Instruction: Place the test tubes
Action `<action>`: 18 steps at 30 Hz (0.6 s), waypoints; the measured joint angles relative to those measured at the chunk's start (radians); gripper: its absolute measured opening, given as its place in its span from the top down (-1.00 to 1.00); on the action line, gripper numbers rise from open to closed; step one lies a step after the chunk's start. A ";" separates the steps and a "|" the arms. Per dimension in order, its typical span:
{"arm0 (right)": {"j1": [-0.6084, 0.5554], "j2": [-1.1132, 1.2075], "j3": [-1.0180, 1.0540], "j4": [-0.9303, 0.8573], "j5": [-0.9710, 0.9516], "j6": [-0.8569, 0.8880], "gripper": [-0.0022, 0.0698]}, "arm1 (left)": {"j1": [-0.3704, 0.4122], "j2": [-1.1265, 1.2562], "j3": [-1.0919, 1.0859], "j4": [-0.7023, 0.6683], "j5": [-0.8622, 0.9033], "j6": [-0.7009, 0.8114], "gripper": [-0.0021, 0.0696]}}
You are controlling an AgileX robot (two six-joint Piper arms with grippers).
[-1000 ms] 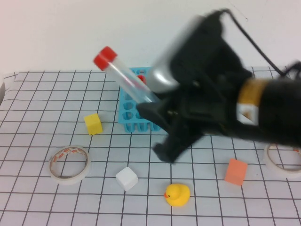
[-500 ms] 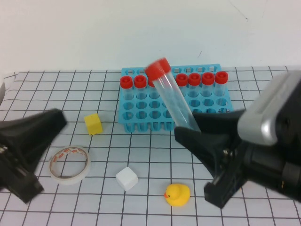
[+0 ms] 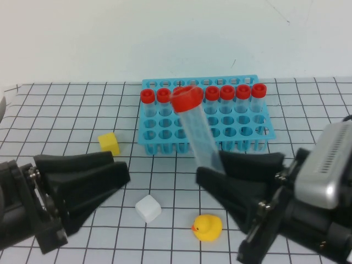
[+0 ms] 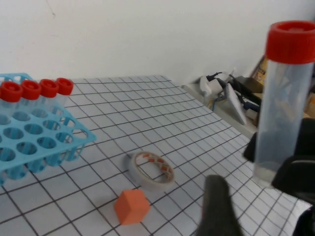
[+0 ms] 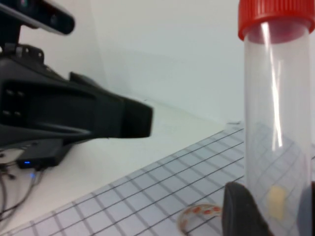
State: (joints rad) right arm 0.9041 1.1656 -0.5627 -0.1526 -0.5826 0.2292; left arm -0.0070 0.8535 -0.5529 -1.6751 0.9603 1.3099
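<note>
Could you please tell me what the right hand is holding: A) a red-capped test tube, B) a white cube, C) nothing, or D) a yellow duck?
A: the right hand, at front right, grips the red-capped test tube by its lower end, while the left hand sits at front left.

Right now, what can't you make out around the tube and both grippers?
Test tube bottom end: high view, buried in the jaws of the right gripper, front right.
Orange cube and tape roll: missing from high view, right gripper covers them.
Table beneath left gripper, front left: high view, covered.
</note>
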 joint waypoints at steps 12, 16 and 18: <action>0.000 0.261 0.000 -0.207 -0.425 0.228 0.29 | 0.000 0.000 -0.049 0.004 0.005 -0.122 -0.71; 0.000 0.321 0.000 -0.234 -0.516 0.254 0.29 | 0.000 0.000 -0.079 0.004 -0.025 -0.130 -0.69; 0.000 0.335 0.000 -0.240 -0.533 0.259 0.29 | 0.000 0.000 -0.083 0.004 -0.029 -0.138 -0.69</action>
State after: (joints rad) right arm 0.9041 1.5005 -0.5627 -0.3925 -1.1156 0.4880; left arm -0.0070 0.8535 -0.6361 -1.6714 0.9310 1.1721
